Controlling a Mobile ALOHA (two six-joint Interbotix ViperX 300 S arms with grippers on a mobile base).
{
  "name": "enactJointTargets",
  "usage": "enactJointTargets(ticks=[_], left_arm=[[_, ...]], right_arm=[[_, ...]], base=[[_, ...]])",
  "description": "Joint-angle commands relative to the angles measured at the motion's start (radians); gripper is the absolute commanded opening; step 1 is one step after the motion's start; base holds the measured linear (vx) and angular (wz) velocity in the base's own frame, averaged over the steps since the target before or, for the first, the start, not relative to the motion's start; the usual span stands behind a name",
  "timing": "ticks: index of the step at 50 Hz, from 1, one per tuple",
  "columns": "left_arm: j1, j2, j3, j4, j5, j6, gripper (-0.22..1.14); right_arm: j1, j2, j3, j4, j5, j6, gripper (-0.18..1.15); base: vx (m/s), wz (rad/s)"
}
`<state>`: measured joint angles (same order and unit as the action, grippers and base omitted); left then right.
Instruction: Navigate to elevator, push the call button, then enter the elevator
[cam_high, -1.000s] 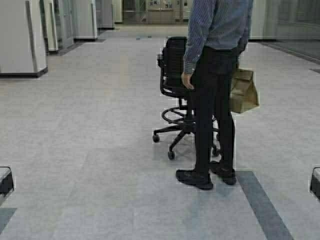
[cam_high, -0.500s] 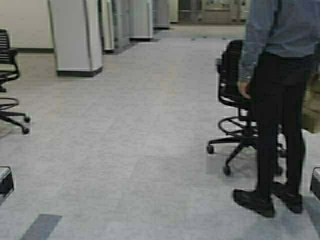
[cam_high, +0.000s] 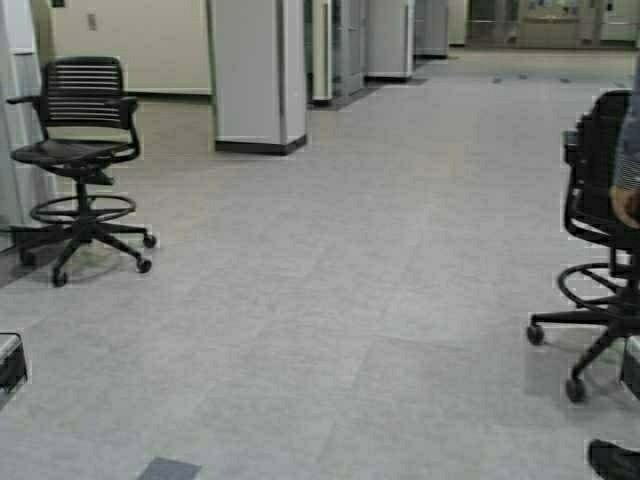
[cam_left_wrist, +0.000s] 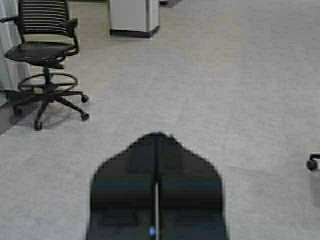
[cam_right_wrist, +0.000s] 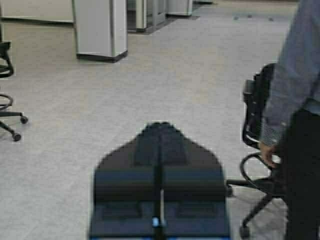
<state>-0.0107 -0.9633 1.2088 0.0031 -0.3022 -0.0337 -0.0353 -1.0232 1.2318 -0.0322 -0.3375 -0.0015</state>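
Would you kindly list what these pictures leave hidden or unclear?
- Elevator and call button: in no view.
- Person: head and feet cut off in the right wrist view; only a hand and a shoe toe in the high view.
- Right-hand chair: cut by the high view's right edge.

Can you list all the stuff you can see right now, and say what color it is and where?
Chair on the left: one, black, on the floor by the left wall.
Chair on the right: one, black, at the right edge.
Person: one, blue-grey shirt, dark trousers, beside the right chair.
Pillars: several, grey-white, in a row running into the distance.
Floor: light grey.
Left gripper: black, jaws shut, held low over the floor.
Right gripper: black, jaws shut, held low over the floor.
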Motion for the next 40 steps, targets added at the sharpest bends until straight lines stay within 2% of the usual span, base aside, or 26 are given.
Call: enactJointTargets(ticks=[1,28,40], left_arm=[[0.000,0.008,-0.009,0.005,-0.017,0.002,0.02],[0.000,0.011,0.026,0.006,-0.110,0.002,0.02],[0.000,0.020,0.026,0.006,-0.120,-0.018,0.02]], right_arm=[[0.000,0.014,-0.015,-0.006,-0.009,-0.005,0.05],[0.000,0.015,-0.020,-0.009,-0.014,0.009,0.05],[0.000,0.011,-0.006,-0.009,-0.014,0.061,0.05]], base=[[0.50,0.26],[0.54,0.23],[0.63,0.28]])
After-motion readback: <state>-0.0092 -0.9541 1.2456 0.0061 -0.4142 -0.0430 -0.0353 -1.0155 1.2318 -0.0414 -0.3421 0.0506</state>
